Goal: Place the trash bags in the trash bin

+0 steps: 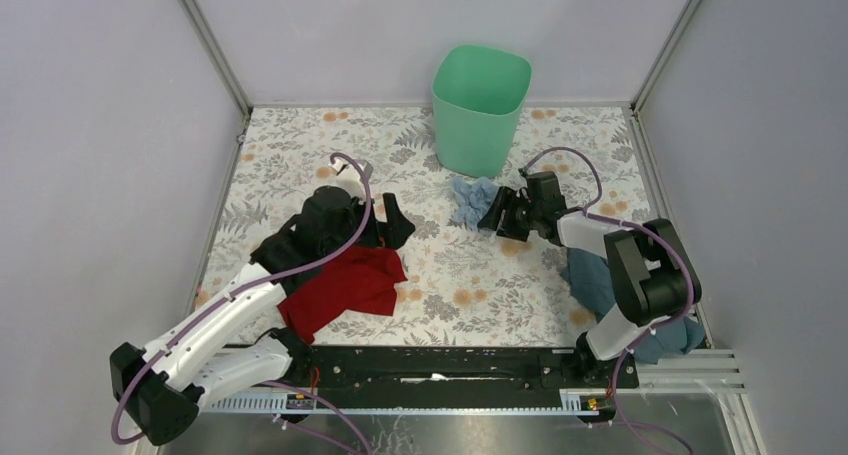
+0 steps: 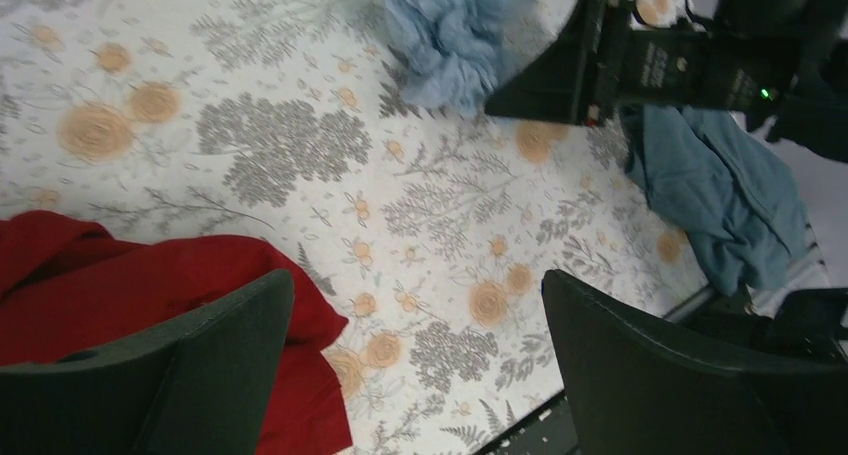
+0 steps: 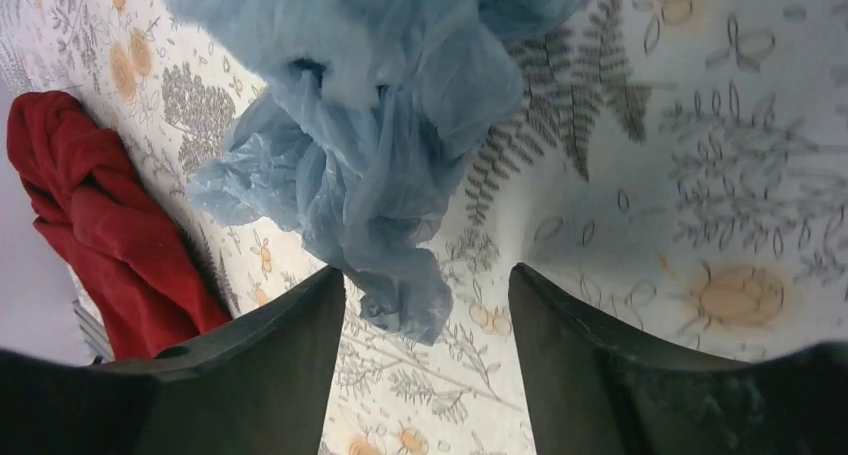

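The mint-green trash bin [image 1: 479, 107] stands upright at the back of the table. A crumpled light-blue trash bag [image 1: 472, 200] [image 3: 370, 125] [image 2: 450, 35] lies in front of it. My right gripper [image 1: 492, 215] [image 3: 428, 275] is open just right of this bag, and the bag's lower tail hangs between the fingers with gaps on both sides. A red trash bag [image 1: 345, 285] [image 2: 120, 285] [image 3: 90, 215] lies at front left. My left gripper [image 1: 395, 220] [image 2: 418, 285] is open above the table beside the red bag's edge, holding nothing.
A darker blue bag [image 1: 592, 280] [image 2: 720, 190] lies under the right arm, with more blue material [image 1: 672, 340] at the front right corner. Floral cloth covers the table [image 1: 480, 295]. Walls enclose three sides, and a black rail [image 1: 450, 370] runs along the front.
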You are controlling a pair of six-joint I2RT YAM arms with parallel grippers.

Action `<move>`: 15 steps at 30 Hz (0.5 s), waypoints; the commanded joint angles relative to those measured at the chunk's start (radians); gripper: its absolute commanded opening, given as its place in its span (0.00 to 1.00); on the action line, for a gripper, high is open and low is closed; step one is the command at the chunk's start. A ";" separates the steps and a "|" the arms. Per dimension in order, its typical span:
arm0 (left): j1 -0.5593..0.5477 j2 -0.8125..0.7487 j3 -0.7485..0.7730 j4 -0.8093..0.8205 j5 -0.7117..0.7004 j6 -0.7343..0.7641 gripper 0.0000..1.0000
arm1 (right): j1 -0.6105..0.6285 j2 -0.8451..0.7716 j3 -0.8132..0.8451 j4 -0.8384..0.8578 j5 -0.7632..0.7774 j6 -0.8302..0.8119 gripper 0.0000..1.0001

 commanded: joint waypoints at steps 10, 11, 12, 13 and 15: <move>-0.003 0.098 -0.098 0.155 0.181 -0.189 0.99 | 0.063 0.043 0.069 0.096 -0.044 -0.157 0.00; -0.003 0.109 -0.098 0.162 0.179 -0.197 0.99 | 0.076 0.019 0.049 0.091 -0.066 -0.169 0.00; -0.001 0.120 -0.098 0.169 0.176 -0.205 0.99 | 0.089 -0.010 0.021 0.085 -0.091 -0.180 0.00; -0.002 0.129 -0.098 0.171 0.168 -0.214 0.99 | 0.105 -0.039 -0.009 0.078 -0.119 -0.191 0.00; -0.002 0.145 -0.102 0.181 0.137 -0.231 0.99 | 0.142 -0.107 -0.073 0.052 -0.180 -0.210 0.00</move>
